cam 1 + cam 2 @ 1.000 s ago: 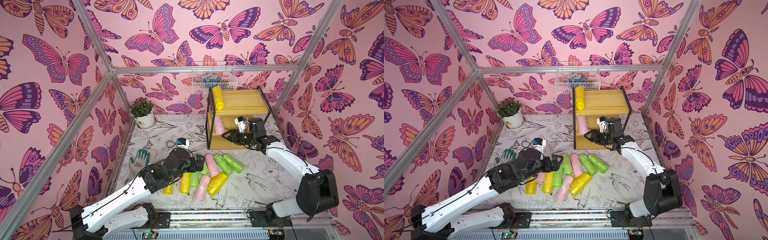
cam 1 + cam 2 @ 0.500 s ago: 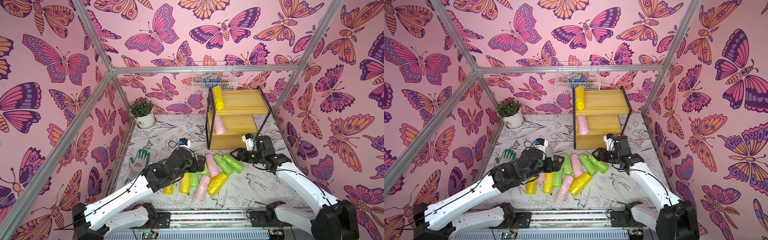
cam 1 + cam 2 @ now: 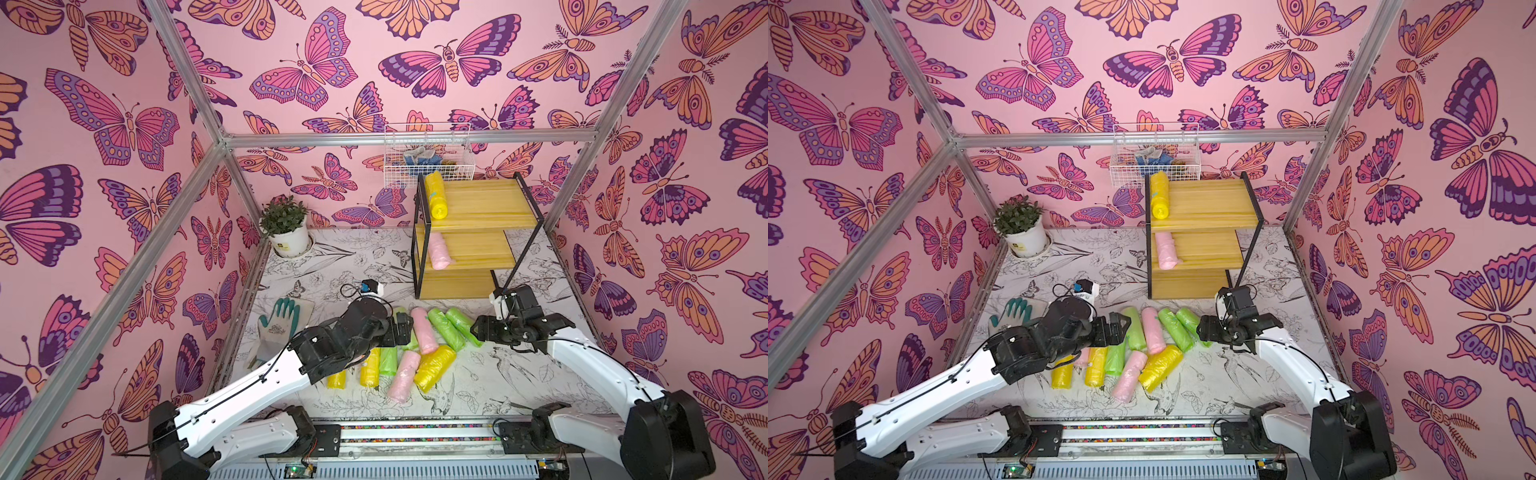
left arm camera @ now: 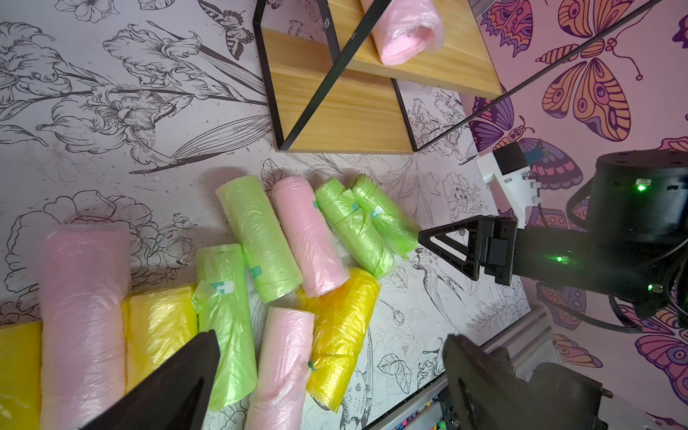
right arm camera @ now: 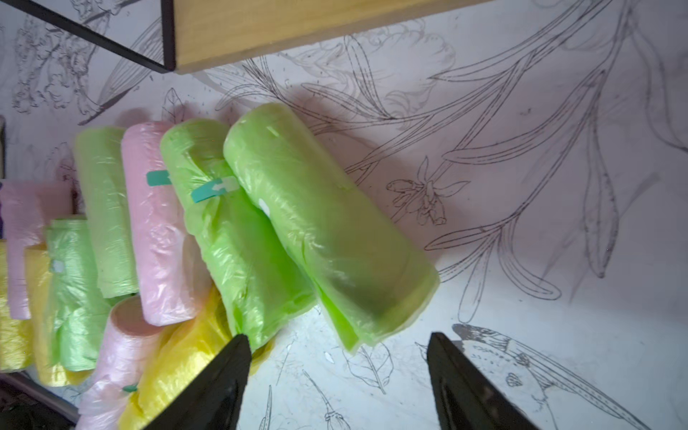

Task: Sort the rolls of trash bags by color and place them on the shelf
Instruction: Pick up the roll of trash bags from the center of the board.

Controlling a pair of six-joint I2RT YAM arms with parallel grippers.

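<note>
while it gapes, right hand (image 5: pixel 337 340) faces green roll (image 5: pixel 327 231).

Both top views are bright with soft, even light and hardly any hard shadows, though the wide lens stretches the butterfly wallpaper (image 3: pixel 104 124) toward the corners. The right wrist view is dimmer with a cool purplish tint; the nearest green roll (image 5: pixel 327 238) drops a soft shadow on the table (image 5: pixel 558 335), and the black fingers (image 5: pixel 208 387) up close look mushy. The left wrist view is crisp mid-frame, with small glints on the rolls (image 4: pixel 260 238).
</note>
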